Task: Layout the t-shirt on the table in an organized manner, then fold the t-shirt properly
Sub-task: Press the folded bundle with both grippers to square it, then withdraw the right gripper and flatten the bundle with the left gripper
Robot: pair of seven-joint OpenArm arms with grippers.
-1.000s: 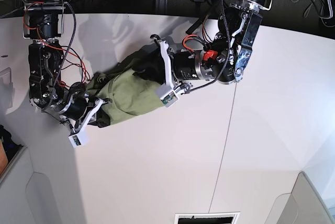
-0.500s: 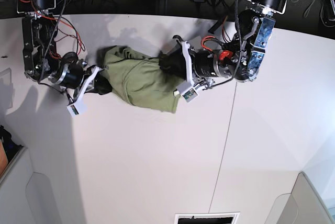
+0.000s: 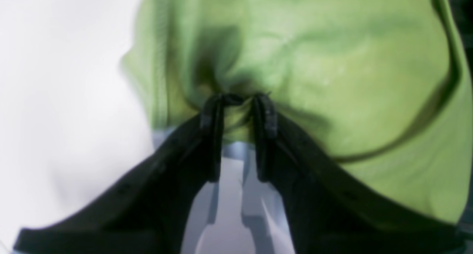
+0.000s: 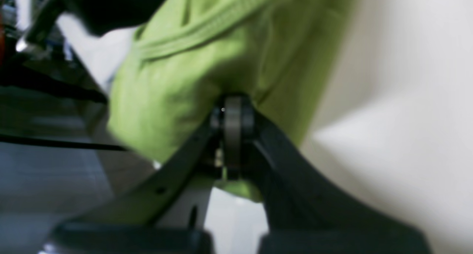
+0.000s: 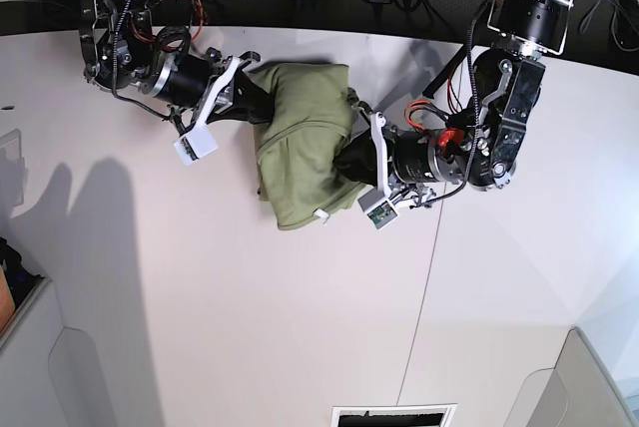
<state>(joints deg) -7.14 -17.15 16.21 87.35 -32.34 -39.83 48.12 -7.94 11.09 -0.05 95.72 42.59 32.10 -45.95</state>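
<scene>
Both pincers (image 5: 351, 163) (image 5: 246, 100) pinch the bunched olive-green cotton t-shirt (image 5: 300, 148) near the white counter's (image 5: 250, 327) far edge, layout unfinished, folding unstarted.

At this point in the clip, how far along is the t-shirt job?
Early. Done: both claws have hold of the t-shirt; the left claw pinches a gathered fold, and the right claw is clamped on fabric near a ribbed edge. In hand: the shirt hangs bunched between the arms over the table. Left: spreading it flat, then every fold.
</scene>
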